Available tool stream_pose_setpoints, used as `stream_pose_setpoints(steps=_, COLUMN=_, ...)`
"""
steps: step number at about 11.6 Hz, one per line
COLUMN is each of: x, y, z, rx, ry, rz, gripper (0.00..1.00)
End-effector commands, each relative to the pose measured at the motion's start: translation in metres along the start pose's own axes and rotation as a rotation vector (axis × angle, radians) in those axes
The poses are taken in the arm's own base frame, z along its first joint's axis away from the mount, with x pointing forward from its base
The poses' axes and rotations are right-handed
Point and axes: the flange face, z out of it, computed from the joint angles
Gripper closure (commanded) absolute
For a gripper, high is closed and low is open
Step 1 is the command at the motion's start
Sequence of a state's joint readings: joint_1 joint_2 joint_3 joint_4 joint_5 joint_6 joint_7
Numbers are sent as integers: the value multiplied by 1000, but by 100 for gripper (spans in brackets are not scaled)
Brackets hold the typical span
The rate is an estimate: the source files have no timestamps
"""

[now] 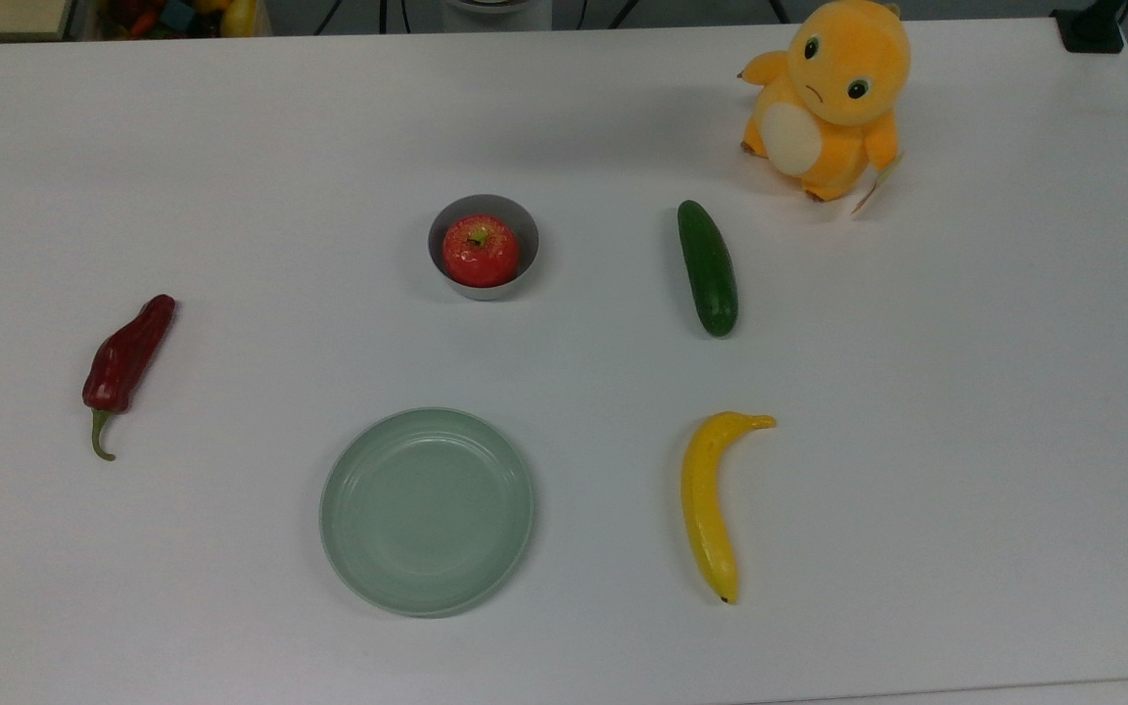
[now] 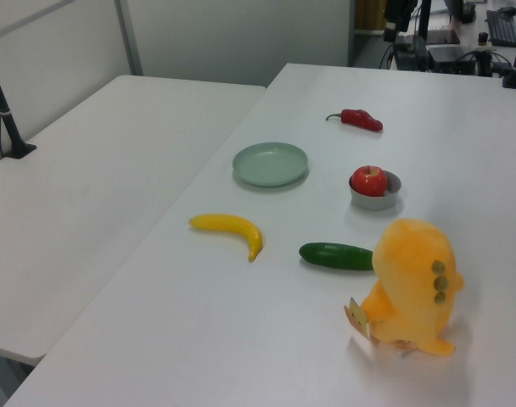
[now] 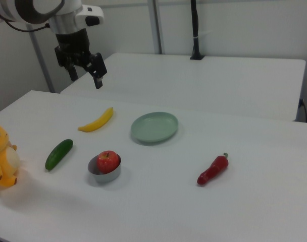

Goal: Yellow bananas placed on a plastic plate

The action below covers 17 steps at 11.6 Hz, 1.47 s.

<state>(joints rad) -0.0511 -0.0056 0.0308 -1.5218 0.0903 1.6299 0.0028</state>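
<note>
End effector (image 3: 85, 73) hangs high up, away from the banana (image 1: 710, 500), fingers spread, holding nothing. Banana lies flat on the tabletop (image 1: 965, 411), well apart from the empty sage-green plate (image 1: 427, 510).

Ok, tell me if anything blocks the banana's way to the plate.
Nothing visible does. Bare table lies between the banana and the plate. The gripper, open, hangs high up, away from the banana.

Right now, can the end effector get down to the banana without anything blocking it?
Probably yes. The end effector hangs open, high up and away from the banana, which lies alone on the table, apart from the cucumber and plate.
</note>
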Motion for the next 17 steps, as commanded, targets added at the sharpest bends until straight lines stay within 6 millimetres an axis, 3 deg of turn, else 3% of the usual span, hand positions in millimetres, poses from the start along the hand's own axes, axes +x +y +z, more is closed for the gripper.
stream_pose_setpoints(steps=1, x=-4, y=-2, z=1, rx=-18, ry=12, rz=-20, gripper=0)
stream_pose_setpoints(steps=12, x=-5, y=0, z=7, rx=-24, ry=4, rz=-31, gripper=0)
stream_pose_setpoints(steps=17, x=-3, y=-11, z=30, rx=-23, ry=-41, rz=-52, gripper=0)
